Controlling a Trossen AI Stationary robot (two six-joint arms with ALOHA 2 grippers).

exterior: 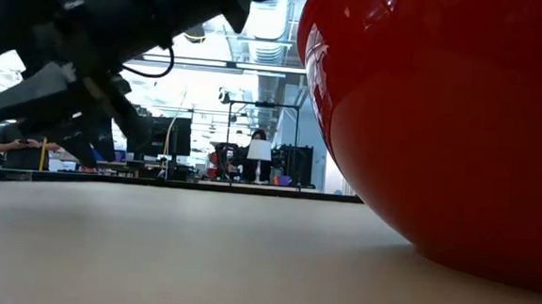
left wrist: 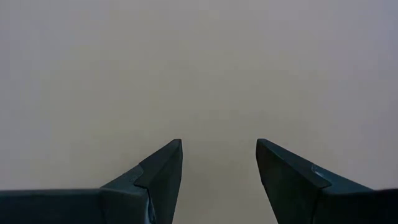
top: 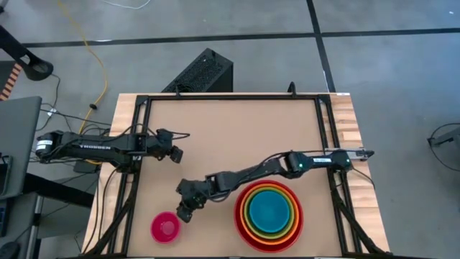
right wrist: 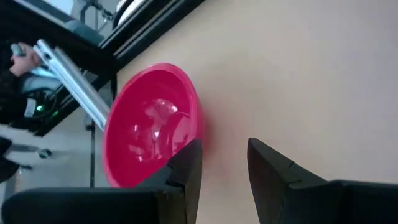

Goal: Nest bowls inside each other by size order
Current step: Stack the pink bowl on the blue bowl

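A stack of nested bowls (top: pixel 269 214) stands base down near the table's near right: red outermost, then orange, yellow, lime green, and blue in the middle. The red bowl's wall (exterior: pixel 442 125) fills the low view's right. The pink bowl (top: pixel 165 227) sits alone, base down, at the near left; it also shows in the right wrist view (right wrist: pixel 149 130). My right gripper (top: pixel 186 210) is open, just right of and beyond the pink bowl, touching nothing. My left gripper (top: pixel 175 152) is open and empty over bare table at the left.
The tan table top (top: pixel 230 137) is framed by black rails (top: pixel 233 96). A black box (top: pixel 201 72) stands beyond the far edge. People and equipment show in the room behind the table in the low view (exterior: pixel 252 156).
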